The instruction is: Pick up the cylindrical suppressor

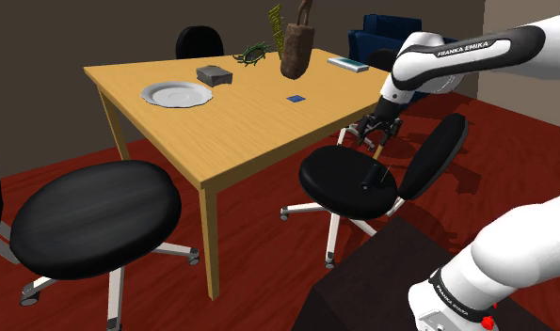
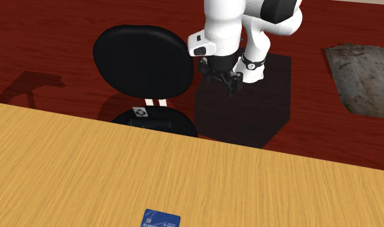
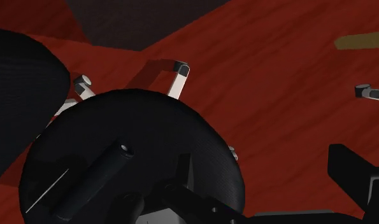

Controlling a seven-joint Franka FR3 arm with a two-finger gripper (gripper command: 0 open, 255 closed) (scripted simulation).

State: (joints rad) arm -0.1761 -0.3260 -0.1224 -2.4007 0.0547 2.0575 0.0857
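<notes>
Suppressor (image 3: 95,181), a dark cylinder, lies untouched on the black chair seat (image 1: 329,174), and the tool (image 1: 374,133) hovers well above and to the side of that seat, spread and empty, so I judge the descent, grasp and lift are all yet to do.

dark red wooden floor (image 1: 259,259), light wooden table (image 1: 240,122), black swivel chairs (image 1: 94,230), blue armchair (image 1: 376,38), taupe walls (image 1: 61,38)
</notes>
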